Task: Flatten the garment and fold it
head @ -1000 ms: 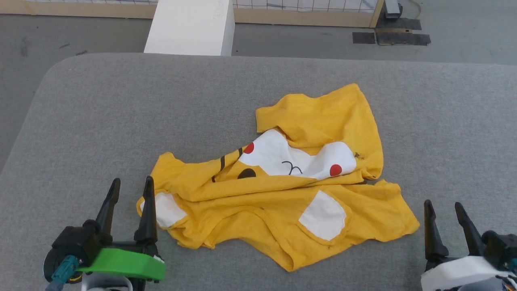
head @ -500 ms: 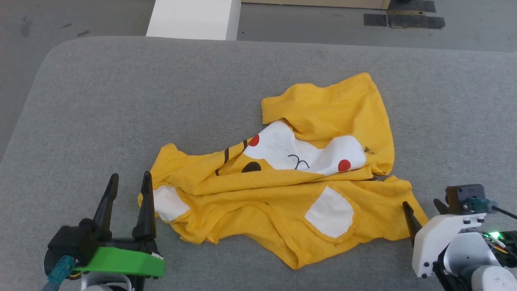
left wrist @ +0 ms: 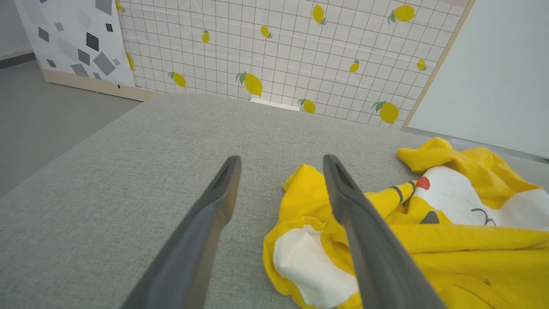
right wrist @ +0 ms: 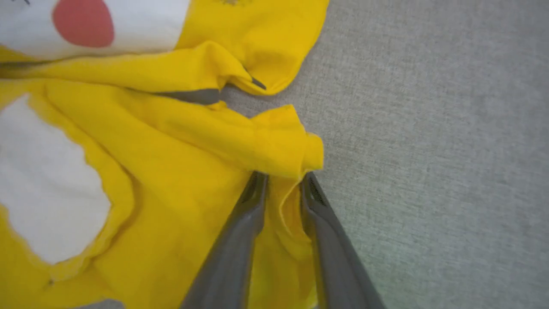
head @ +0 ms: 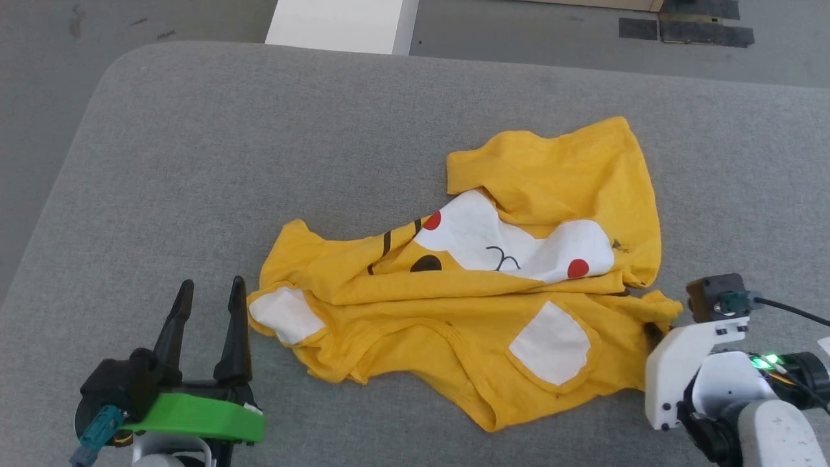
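Observation:
The garment (head: 467,305), a bright yellow T-shirt with white patches, red dots and black whisker lines, lies crumpled on the grey padded table (head: 259,130). My left gripper (head: 211,282) stands open at the lower left, its right finger just beside the shirt's white-patched left corner (left wrist: 309,262); nothing is between its fingers (left wrist: 223,193). My right gripper (head: 655,334) is at the shirt's right corner, mostly hidden behind its white wrist. In the right wrist view the gripper (right wrist: 283,176) is nearly closed, with a bunched fold of the garment (right wrist: 171,150) pinched between its fingers.
A white box (head: 343,23) stands on the floor beyond the table's far edge, with black tape patches (head: 687,29) to its right. A lemon-print grid wall (left wrist: 279,51) rises behind the table. Bare grey padding surrounds the shirt.
The head camera has shifted. My right arm has swung in from the lower right, turned over, and closed its fingers on the shirt's right corner. The left gripper has stayed put.

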Controlling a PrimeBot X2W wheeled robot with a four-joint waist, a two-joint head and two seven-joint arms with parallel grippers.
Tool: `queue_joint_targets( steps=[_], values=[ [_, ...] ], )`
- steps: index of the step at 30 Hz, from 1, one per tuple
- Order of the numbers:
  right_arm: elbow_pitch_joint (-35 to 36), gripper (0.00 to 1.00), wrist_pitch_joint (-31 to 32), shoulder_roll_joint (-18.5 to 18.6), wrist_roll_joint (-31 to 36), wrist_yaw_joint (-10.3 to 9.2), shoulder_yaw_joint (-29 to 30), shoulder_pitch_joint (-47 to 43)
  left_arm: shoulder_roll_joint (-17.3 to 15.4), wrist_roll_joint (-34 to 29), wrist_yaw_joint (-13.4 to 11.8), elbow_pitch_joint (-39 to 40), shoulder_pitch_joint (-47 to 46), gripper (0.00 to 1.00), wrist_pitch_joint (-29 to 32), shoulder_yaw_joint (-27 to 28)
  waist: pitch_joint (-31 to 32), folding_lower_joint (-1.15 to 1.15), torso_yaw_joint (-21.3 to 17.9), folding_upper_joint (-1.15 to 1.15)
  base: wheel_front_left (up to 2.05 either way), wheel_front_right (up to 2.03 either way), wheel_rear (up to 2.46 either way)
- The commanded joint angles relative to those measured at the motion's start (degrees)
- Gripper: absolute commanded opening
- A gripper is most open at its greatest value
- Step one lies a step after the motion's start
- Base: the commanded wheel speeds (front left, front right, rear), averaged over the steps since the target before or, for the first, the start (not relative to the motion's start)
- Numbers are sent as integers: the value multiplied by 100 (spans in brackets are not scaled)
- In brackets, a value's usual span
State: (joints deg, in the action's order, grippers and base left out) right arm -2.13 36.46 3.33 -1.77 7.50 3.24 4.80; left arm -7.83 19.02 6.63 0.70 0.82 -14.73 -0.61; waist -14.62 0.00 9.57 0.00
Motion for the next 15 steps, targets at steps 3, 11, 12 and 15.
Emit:
queue_joint_targets(
  steps=[3,11,12,15],
  values=[
    [-55,0,-80,-46,-70,-1,-145,103,21,-68,54,-17,-53,100,-27,66,40,0,-105,0,0,0,0],
    [308,0,-425,-46,244,-1,496,441,10,-83,74,-12,-46,100,-27,25,58,0,-325,0,0,0,0],
    [346,0,-441,-46,349,-1,650,455,8,-83,75,-12,-48,100,-27,22,56,0,-336,0,0,0,0],
    [457,0,-472,-46,723,-1,1218,444,-19,-70,79,-33,-45,100,-27,-13,44,0,-344,0,0,0,0]
  ],
)
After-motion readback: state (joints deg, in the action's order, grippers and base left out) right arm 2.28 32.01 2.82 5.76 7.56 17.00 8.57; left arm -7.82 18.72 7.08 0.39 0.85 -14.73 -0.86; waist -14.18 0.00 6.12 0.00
